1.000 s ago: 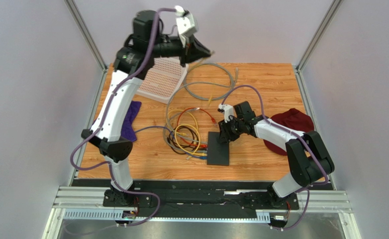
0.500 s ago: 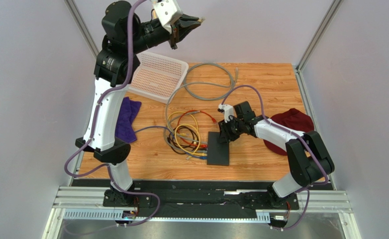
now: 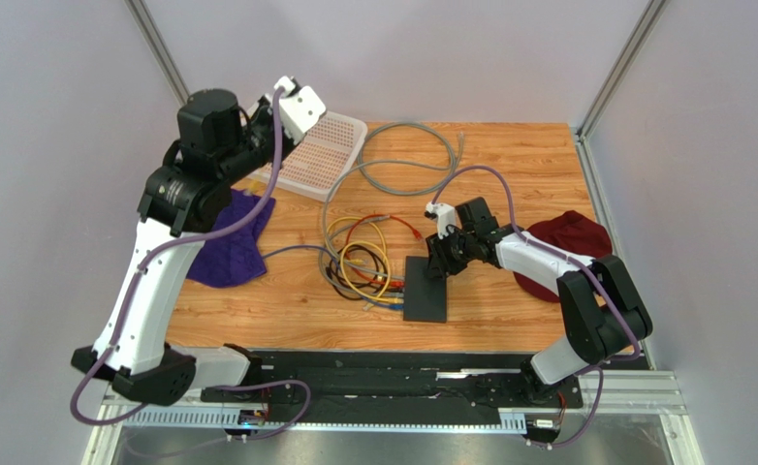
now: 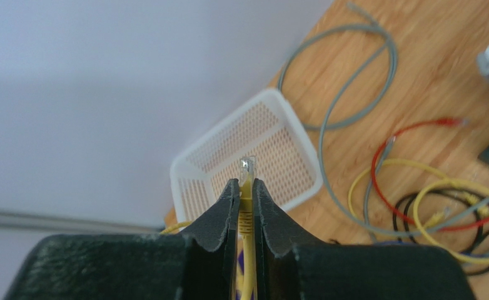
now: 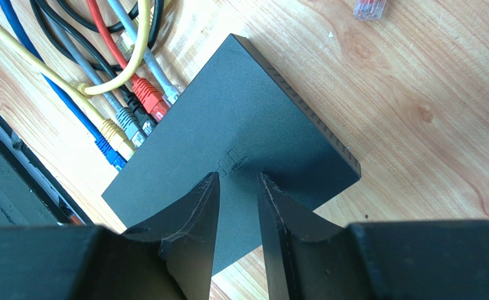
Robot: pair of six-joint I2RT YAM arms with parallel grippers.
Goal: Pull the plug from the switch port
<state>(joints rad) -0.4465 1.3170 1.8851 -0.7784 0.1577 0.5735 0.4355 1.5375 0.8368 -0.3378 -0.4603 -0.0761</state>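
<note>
Plug [image 4: 247, 166]: clear, on the end of a yellow cable [image 4: 248, 250], poking out just past the tips of the left claw [image 4: 246, 185]. Left claw clenched on that cable just behind the plug, dark fingers [image 4: 225, 212] pressed to it from both sides. Held up off the table [image 3: 519, 165], over its far left part, well apart from the switch [image 3: 425, 289]. Behind the plug in the wrist view, a white mesh basket [image 4: 275, 95], upright on the wood. Beside the basket, a loose grey loop [image 4: 353, 81] of cable. Below the left arm, a purple cloth [image 3: 228, 247], crumpled at the table's left edge.

Right claw [image 5: 236, 178] low near the middle of the table, tips down on the plain top of the switch as far as can be seen, jaws parted by a narrow gap, nothing between them. Switch flat on the wood, matte black, ports along its left long edge. Seated in those ports, a row of leads [image 5: 125, 119]: red, grey, yellow and blue side by side. Left of the switch, a tangle [image 3: 363, 266] of yellow, red, grey and black cable. On the bare wood past the switch, a loose red end [image 5: 369, 7], plugged into nothing. By the right arm, a dark red cloth [image 3: 572, 237]
</note>
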